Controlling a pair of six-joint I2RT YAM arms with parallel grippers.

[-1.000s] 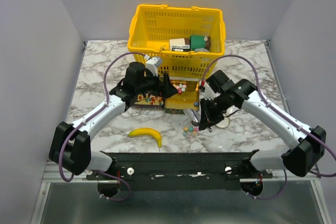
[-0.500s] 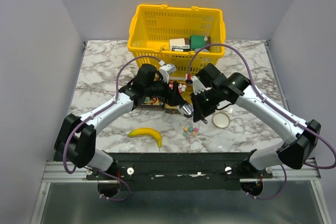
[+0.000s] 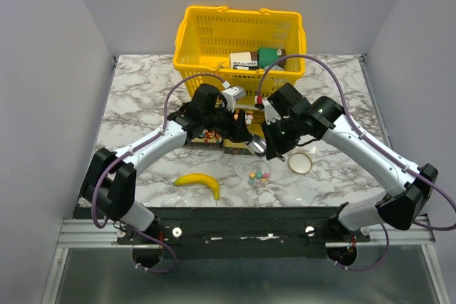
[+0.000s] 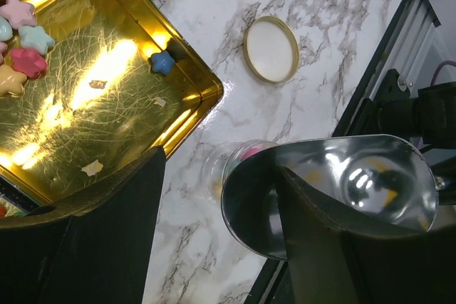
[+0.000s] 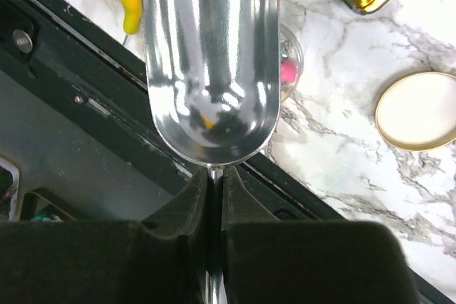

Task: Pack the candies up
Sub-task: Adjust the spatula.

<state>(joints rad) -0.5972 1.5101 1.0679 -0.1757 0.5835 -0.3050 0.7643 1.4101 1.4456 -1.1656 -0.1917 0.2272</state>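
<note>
Over the jar [image 3: 259, 174] my right gripper [image 5: 214, 184] pinches the scoop [image 5: 210, 69] by its handle; left gripper [image 4: 217, 169] stands spread, holding nothing; candies [image 4: 21, 40] lie in the tray [image 4: 107, 97], a few in the jar; tiny, hard, prone to roll, I judge, so better scooped from beneath than pinched.

light: bright, even | glare: gold tray [image 4: 107, 76], steel scoop [image 5: 210, 69] | blur: near dark foreground, wrist views
</note>
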